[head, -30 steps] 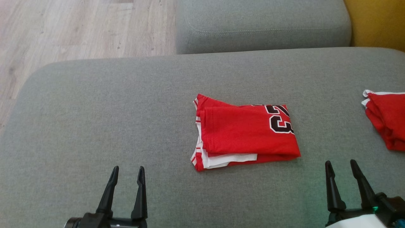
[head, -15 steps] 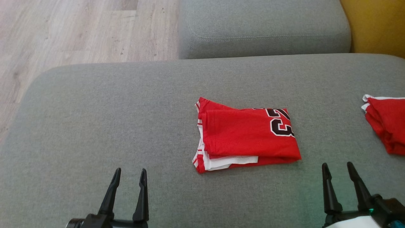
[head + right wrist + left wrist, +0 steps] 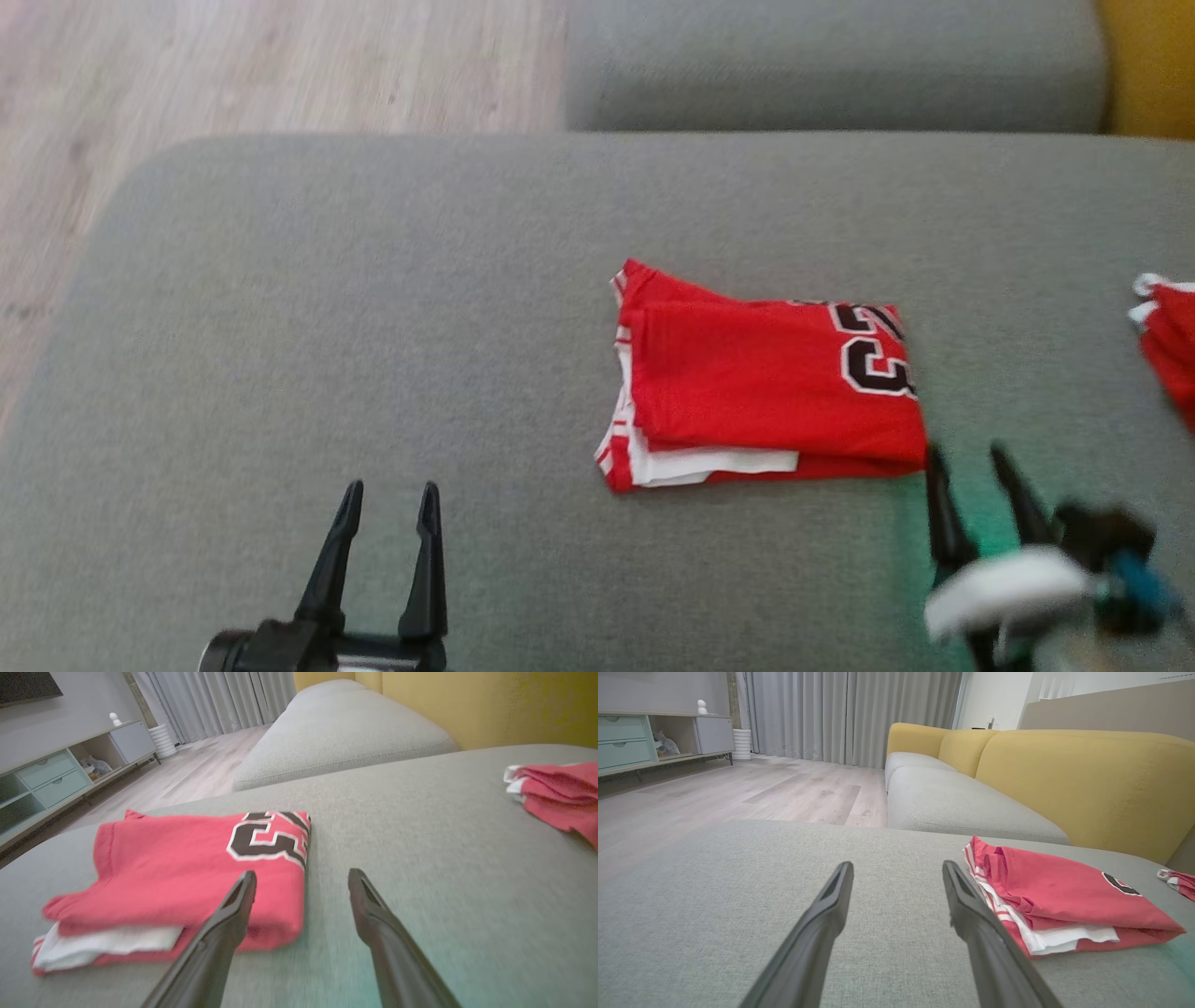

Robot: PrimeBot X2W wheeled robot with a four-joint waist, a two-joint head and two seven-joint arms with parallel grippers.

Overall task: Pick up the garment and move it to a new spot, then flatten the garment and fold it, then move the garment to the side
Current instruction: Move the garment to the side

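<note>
Most of the job is being judged as done: the garment [image 3: 766,392] is lying folded into a tidy red rectangle on the grey seat cushion [image 3: 373,327], a little right of the middle. White layers are showing at its near edge and a black number at its right end. Lifting, flattening and folding are being counted as finished. The last step, shifting the bundle to the side, is being counted as not yet done, since nothing is being gripped.

The left gripper [image 3: 391,487] is being held with its fingers spread over bare cushion, well apart from the garment. The right gripper [image 3: 966,453] is likewise being held spread and empty, its tips just beside the garment's near right corner. Whether they are touching the cloth cannot be told, because that part is blurred.

As for room, a second red garment [image 3: 1172,345] is lying near the cushion's right end, so the gap between the two is being judged a tight landing spot. Wide bare fabric is being offered by the left half of the cushion, though its rounded left edge is dropping to the wooden floor [image 3: 233,65]. Beyond the far edge, the space is being bounded by another grey cushion [image 3: 822,65] and a yellow backrest [image 3: 1148,65].
</note>
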